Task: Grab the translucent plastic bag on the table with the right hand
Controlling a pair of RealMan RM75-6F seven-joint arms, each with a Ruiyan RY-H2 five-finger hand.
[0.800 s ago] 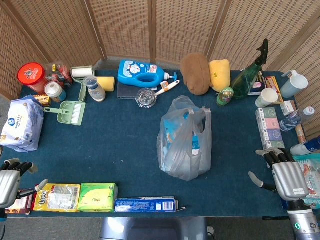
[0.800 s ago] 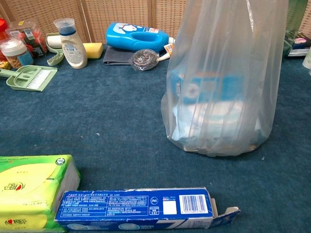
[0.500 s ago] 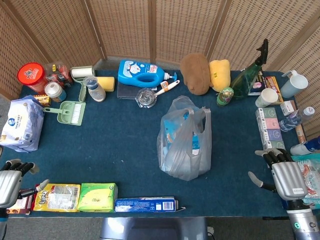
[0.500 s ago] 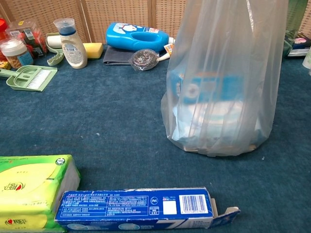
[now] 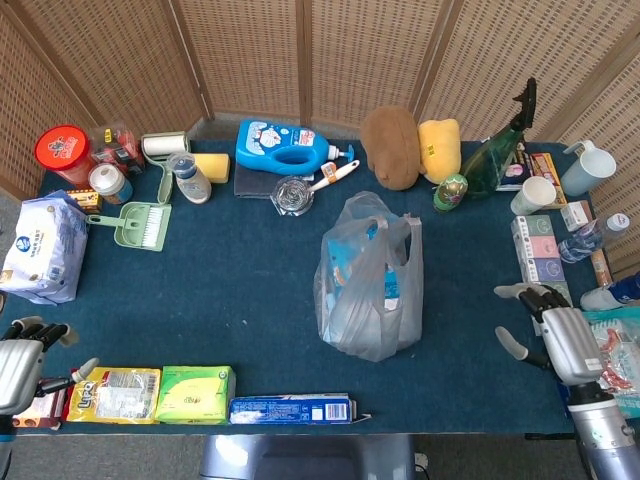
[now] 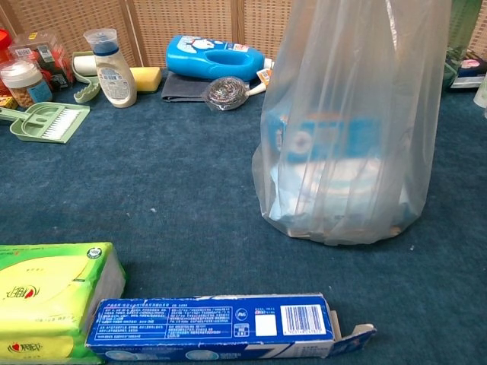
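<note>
Bag upright mid-frame, your right robot hand (image 5: 556, 338) well apart from it at lower right, fingers apart, holding nothing.
Risk: thin bag (image 5: 368, 290) w/ boxes inside may tip or slide on the table (image 5: 250, 290) if you push its side instead of taking the handles. Head view shows both hands, left robot hand (image 5: 20, 365) empty at lower left; chest view shows neither, only the bag's lower part close up.

table (image 5: 250, 300) blue cloth | plastic bag (image 5: 368, 290); toothpaste box (image 5: 291, 408), possibly open-ended

bag (image 5: 369, 290) mid-table (image 5: 240, 290) — right hand (image 5: 562, 340) well right
</note>
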